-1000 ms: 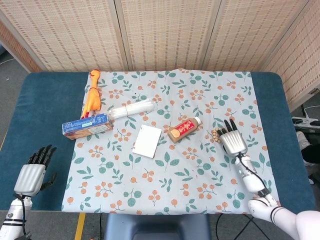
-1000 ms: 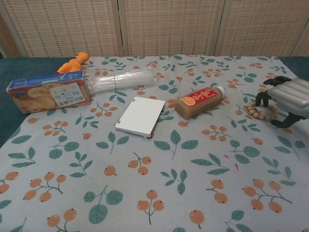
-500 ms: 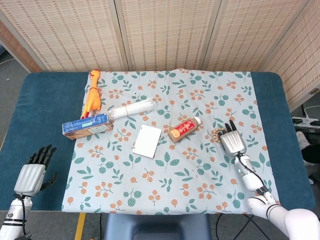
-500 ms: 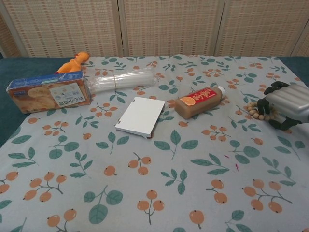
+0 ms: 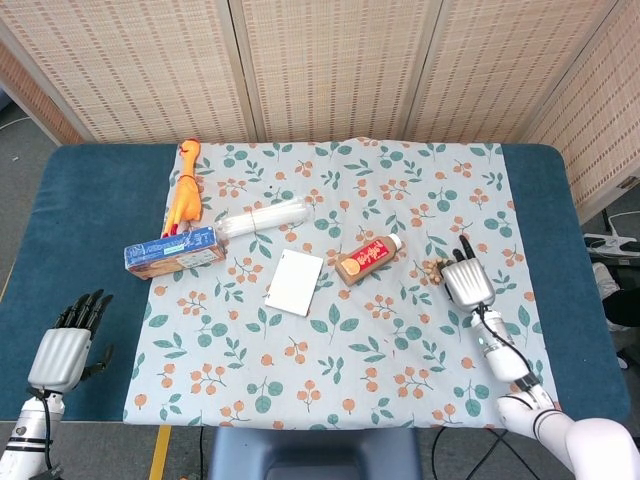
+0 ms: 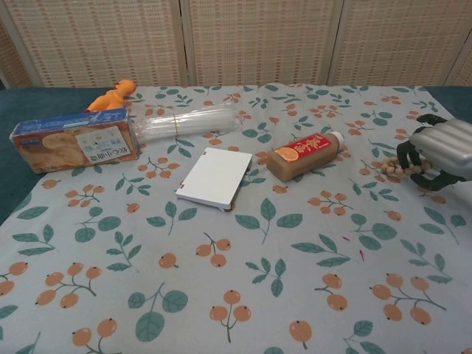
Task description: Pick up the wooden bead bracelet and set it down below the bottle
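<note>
The wooden bead bracelet (image 6: 386, 169) lies on the floral cloth to the right of the bottle, partly hidden under my right hand (image 6: 437, 150). That hand's dark fingers are curled down around the beads and grip them. From the head camera, a few beads (image 5: 433, 266) peek out left of the right hand (image 5: 467, 283). The bottle (image 6: 304, 156) is brown with a red-orange label and a white cap, and it lies on its side (image 5: 368, 257). My left hand (image 5: 65, 350) rests far away at the table's front left, fingers apart, holding nothing.
A white card box (image 6: 215, 177) lies left of the bottle. Farther left are a blue cracker box (image 6: 74, 141), a clear bundle of straws (image 6: 188, 122) and an orange rubber chicken (image 5: 185, 192). Woven screens stand behind the table.
My right hand has lowered onto the bracelet and its fingers, stretched out a second ago, have curled in around the beads. The bracelet's ring is now bunched under the hand. The left hand is unmoved.
</note>
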### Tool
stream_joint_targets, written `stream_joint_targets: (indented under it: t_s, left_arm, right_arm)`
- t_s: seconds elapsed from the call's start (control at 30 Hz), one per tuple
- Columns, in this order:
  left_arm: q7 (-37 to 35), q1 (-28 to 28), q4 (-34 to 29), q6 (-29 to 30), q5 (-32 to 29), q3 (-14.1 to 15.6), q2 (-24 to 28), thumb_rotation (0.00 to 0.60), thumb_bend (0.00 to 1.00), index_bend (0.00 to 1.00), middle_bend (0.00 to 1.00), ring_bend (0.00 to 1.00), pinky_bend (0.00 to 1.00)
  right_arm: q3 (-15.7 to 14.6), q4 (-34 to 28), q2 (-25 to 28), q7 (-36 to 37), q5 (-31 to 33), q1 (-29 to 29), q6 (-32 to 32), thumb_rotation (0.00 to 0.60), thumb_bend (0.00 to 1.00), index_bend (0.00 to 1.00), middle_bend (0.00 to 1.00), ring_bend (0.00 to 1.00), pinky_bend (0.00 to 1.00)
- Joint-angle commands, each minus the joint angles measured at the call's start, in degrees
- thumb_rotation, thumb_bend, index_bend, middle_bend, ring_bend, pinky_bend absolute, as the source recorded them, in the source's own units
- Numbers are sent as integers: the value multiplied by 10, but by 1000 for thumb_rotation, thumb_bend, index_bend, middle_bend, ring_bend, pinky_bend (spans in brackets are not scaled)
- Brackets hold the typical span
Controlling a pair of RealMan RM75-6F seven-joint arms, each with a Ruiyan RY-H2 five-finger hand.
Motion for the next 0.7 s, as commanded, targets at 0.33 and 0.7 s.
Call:
stream_joint_targets:
  t_s: [0.33, 0.7]
  left_arm:
    - [0, 0, 0, 0, 0, 0, 0, 600, 439, 0, 0, 0, 163]
    - [0, 0, 0, 0, 0, 0, 0, 600, 440, 0, 0, 0, 163]
  right_arm:
    - [33, -114, 48, 146, 48, -9, -45, 600, 438, 693, 573, 272, 0]
    - [137, -433, 221, 509, 165, -20, -242, 600, 476, 694, 575, 295, 54]
